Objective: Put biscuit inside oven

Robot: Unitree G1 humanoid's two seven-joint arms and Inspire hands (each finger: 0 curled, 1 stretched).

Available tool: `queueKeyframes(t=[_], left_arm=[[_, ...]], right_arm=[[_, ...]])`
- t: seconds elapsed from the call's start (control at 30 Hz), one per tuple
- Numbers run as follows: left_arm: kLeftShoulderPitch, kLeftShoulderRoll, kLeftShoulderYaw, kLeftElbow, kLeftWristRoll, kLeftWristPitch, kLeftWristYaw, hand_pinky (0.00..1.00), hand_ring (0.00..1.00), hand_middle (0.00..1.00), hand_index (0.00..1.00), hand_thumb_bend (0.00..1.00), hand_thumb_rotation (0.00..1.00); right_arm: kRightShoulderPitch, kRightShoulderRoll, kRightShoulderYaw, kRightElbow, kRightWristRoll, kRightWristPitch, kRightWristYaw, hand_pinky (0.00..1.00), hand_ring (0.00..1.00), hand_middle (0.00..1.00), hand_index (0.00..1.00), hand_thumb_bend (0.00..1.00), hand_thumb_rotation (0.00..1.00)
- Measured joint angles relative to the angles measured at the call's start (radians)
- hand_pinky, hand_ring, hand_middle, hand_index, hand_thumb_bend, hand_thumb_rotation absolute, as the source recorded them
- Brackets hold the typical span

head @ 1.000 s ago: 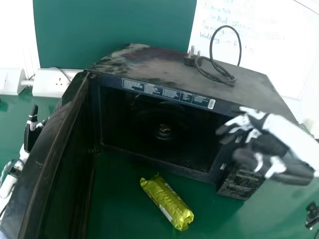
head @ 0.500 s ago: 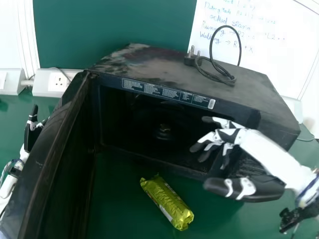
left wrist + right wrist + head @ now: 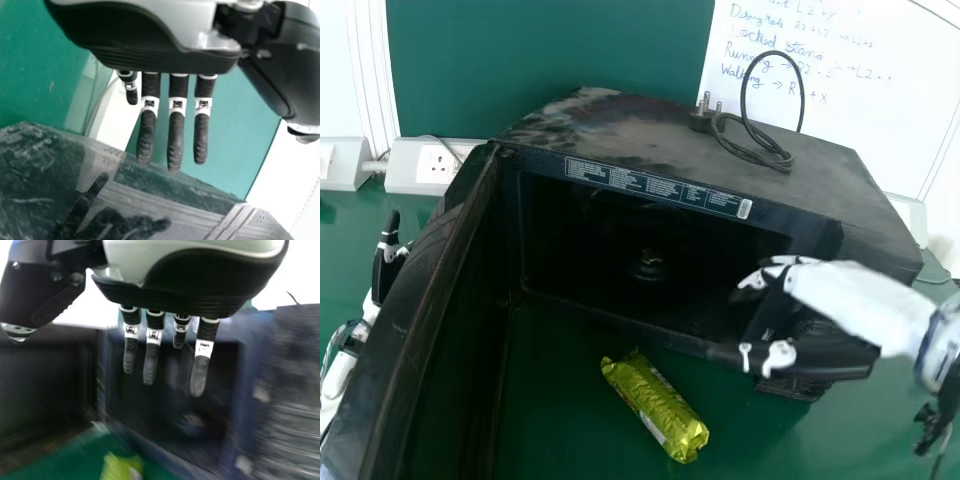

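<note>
Yellow-green biscuit packet (image 3: 655, 405): lay before your oven (image 3: 620, 130). Right hand (image 3: 810, 287): hung spread by its opening. Left hand (image 3: 386, 270): fingers straight.

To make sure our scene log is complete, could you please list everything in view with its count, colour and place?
Biscuit packet: one, yellow-green, on the table before the oven
Oven: one, black, centre
Oven door: one, black, open, left side
Label strip: one, dark with pale print, above the opening
Cable with plug: one, black, on the oven top
Socket boxes: two, white, behind the door
Table: one, green, beneath everything
Panel: one, green, behind the oven
Whiteboard: one, white, back right
Left hand: one, black and white, beyond the door
Right hand: one, black and white, by the oven's right front
</note>
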Motion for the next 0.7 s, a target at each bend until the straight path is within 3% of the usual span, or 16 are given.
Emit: queueKeyframes(t=[0.27, 0.4, 0.5, 0.7], left_arm=[[0.004, -0.006, -0.001, -0.016, 0.006, 0.001, 0.015, 0.24, 0.31, 0.40, 0.49, 0.52, 0.07], [0.005, -0.006, -0.002, -0.022, 0.006, 0.003, 0.016, 0.25, 0.31, 0.40, 0.49, 0.52, 0.07], [0.006, -0.006, -0.002, -0.022, 0.006, 0.008, 0.015, 0.25, 0.31, 0.40, 0.49, 0.51, 0.07], [0.008, -0.006, -0.002, -0.023, 0.006, 0.014, 0.014, 0.24, 0.31, 0.40, 0.49, 0.52, 0.07]], right_arm=[[0.044, -0.001, 0.094, -0.128, -0.055, 0.191, -0.050, 0.62, 0.79, 0.86, 0.88, 1.00, 0.53], [0.095, 0.024, 0.188, -0.174, -0.119, 0.232, -0.116, 0.60, 0.78, 0.84, 0.91, 0.99, 0.54], [0.112, 0.026, 0.276, -0.187, -0.166, 0.248, -0.161, 0.64, 0.81, 0.87, 0.94, 1.00, 0.56], [0.070, 0.058, 0.436, -0.188, -0.193, 0.304, -0.208, 0.83, 0.95, 0.97, 0.97, 1.00, 0.57]])
